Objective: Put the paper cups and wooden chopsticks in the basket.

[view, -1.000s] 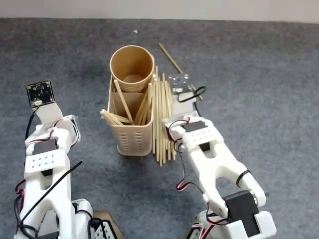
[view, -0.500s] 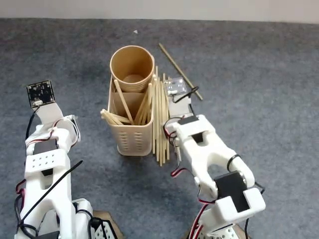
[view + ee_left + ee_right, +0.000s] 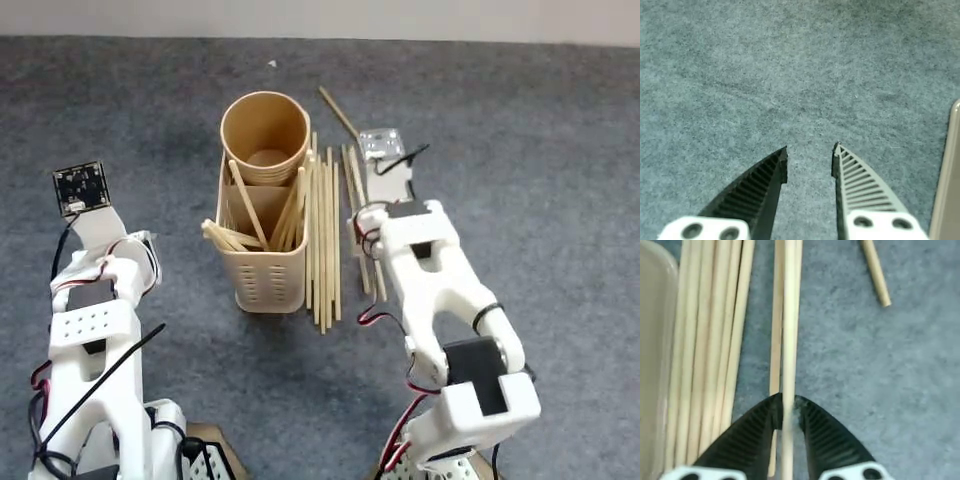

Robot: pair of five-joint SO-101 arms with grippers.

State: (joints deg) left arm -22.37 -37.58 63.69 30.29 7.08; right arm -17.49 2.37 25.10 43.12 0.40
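Right gripper (image 3: 788,402) clamped on 1 chopstick (image 3: 790,315), right of basket (image 3: 262,275) | left gripper (image 3: 810,150) parted | advise level lift, clearing loose chopsticks (image 3: 322,240).

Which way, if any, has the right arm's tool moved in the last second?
Yes. The right tool, shut on a chopstick, moved away from the basket, rightward in the high view.

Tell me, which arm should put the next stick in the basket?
The right one, most likely. The right gripper is shut on a chopstick close to the basket. The left gripper is open over bare carpet, holding nothing.
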